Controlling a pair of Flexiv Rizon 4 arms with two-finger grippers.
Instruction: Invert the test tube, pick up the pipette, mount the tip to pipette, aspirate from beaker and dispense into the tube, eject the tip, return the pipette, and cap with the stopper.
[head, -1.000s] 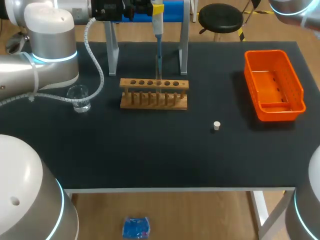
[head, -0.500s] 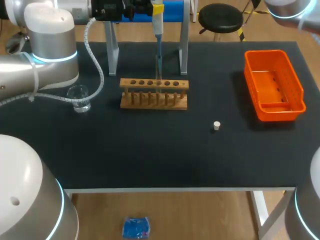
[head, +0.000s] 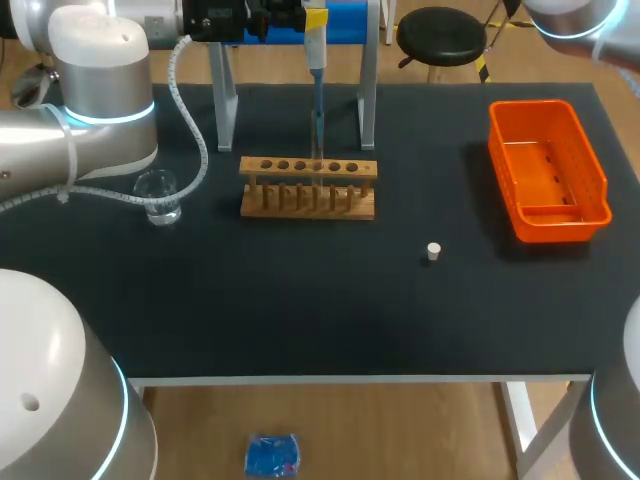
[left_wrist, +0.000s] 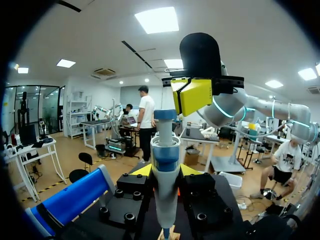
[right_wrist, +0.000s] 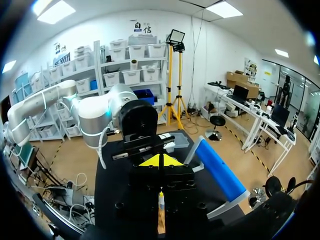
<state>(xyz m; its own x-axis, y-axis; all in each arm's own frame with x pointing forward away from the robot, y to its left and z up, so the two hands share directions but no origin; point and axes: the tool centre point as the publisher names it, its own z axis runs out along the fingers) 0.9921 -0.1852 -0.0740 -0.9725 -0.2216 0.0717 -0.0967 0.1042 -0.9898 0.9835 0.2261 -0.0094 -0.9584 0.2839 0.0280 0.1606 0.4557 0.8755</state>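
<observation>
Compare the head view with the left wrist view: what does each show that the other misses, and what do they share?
Only the head view shows the tabletop things: the wooden test tube rack, the glass beaker, the orange bin and the white stopper. Only the left wrist view shows the pipette side-on and close, its upper body white with blue bands. Both show that pipette and the blue bar beside it.

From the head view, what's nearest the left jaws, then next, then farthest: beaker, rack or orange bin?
1. Rack, middle, below the pipette.
2. Beaker, left side.
3. Bin, far right.
</observation>
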